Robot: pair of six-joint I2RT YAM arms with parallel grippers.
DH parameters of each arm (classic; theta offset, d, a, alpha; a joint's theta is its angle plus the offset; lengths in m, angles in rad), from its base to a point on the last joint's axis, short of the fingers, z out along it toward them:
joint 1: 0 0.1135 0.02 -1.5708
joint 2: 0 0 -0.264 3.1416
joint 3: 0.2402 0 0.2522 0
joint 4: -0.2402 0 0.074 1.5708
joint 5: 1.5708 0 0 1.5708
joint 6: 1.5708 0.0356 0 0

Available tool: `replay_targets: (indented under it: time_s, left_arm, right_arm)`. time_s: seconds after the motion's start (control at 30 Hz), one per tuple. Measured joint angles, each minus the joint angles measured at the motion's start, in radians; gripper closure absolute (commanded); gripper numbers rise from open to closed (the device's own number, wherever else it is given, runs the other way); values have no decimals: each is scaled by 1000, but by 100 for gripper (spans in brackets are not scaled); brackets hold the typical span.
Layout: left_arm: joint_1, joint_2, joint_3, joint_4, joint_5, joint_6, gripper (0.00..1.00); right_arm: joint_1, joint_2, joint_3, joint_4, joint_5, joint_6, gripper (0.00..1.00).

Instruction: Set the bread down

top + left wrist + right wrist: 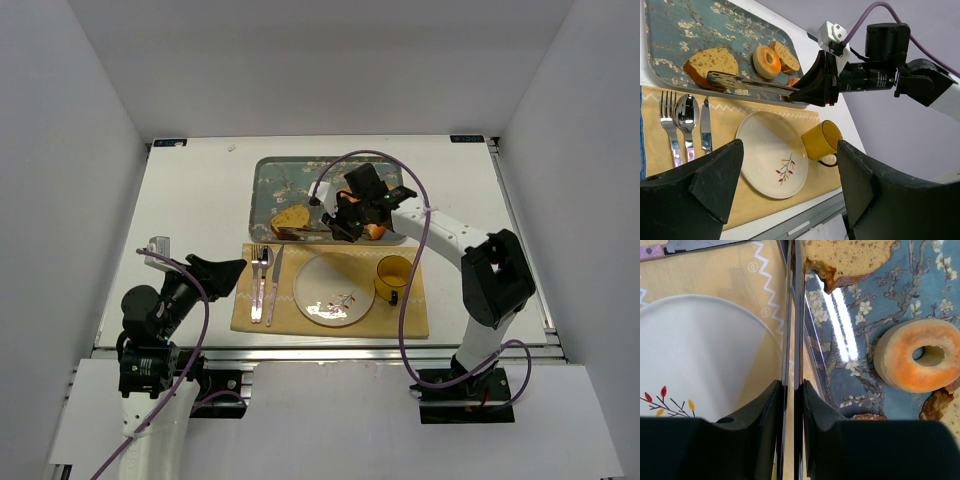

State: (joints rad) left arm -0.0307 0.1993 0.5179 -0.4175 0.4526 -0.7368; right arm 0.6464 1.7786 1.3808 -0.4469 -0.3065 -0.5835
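The bread [291, 217], a golden-brown wedge with a dark crust, lies on the floral tray [268, 185]. It also shows in the left wrist view [710, 64] and the right wrist view [847, 257]. My right gripper [338, 224] [791, 390] is shut on metal tongs [300, 231] [750, 84] [792, 315], squeezing the arms nearly together. The tong tips reach the bread's near edge; I cannot tell if they grip it. The white plate [320, 275] [760, 145] [700, 350] on the placemat has nothing on it. My left gripper [222, 271] [789, 152] is open and holds nothing, near the table's left front.
A ring doughnut [766, 61] [917, 362] and a smaller dark slice [785, 56] lie on the tray right of the bread. A yellow mug [393, 277] [821, 140] stands right of the plate. Fork [256, 288], spoon [265, 262] and knife [275, 285] lie left of it.
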Motion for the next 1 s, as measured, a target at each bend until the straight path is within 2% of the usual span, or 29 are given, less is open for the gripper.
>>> replay_targets:
  time_s: [0.3,0.6,1.0]
  left_arm:
    - [0,0,0,0,0,0,15]
    - [0,0,0,-1,0,0,15]
    - [0,-19,0,1,3,-5,15]
  right_arm:
    - [0,-35,16,-6,-40,20,87]
    - [-28,-200,-3,-31,-113,26,87]
    - [-48,-615,-357,-167,-129,-40,87]
